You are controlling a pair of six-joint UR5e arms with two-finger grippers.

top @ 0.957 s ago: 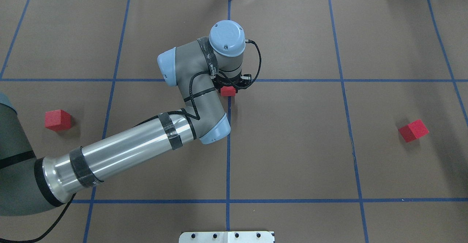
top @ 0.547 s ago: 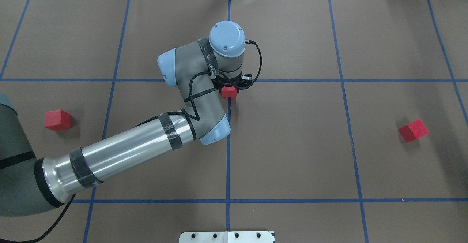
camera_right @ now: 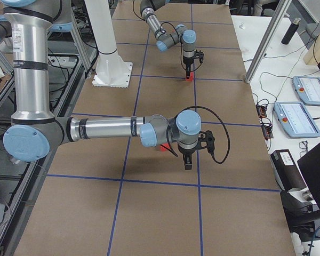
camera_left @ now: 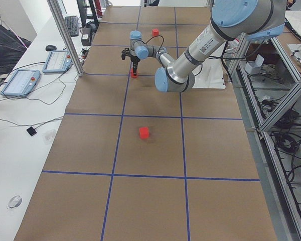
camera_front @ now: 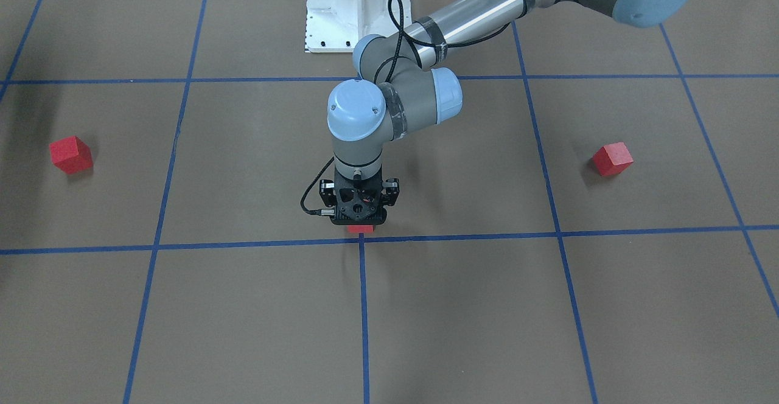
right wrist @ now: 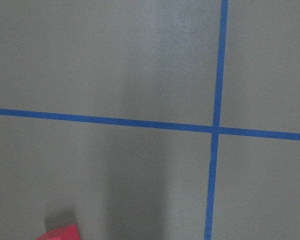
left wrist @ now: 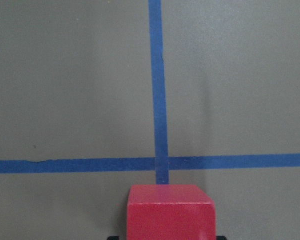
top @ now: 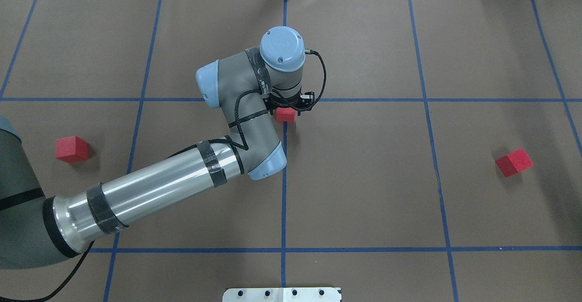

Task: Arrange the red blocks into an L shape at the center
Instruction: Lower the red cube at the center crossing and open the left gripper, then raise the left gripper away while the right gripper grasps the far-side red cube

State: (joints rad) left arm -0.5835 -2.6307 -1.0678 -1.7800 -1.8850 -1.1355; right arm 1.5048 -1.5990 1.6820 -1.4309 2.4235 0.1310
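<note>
Front-facing view: the left end effector [camera_front: 359,222] is releasing the red block [camera_front: 360,229] just above the center [camera_front: 361,238], lower middle, probably for starting the L there. Overhead view: the second red block [top: 71,149] is lying far left on the counter [top: 363,193], the third red block [top: 514,162] far right. Exterior right view: the right end effector [camera_right: 187,161] is hanging high; its state I cannot tell. No container is showing.

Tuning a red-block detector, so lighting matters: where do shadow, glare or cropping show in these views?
Right wrist view: a soft shadow band runs down the paper, and the right red block is cropped to a corner. Left wrist view: even light; the centre red block is cut by the bottom edge. Overhead view: the left red block casts a faint shadow.
</note>
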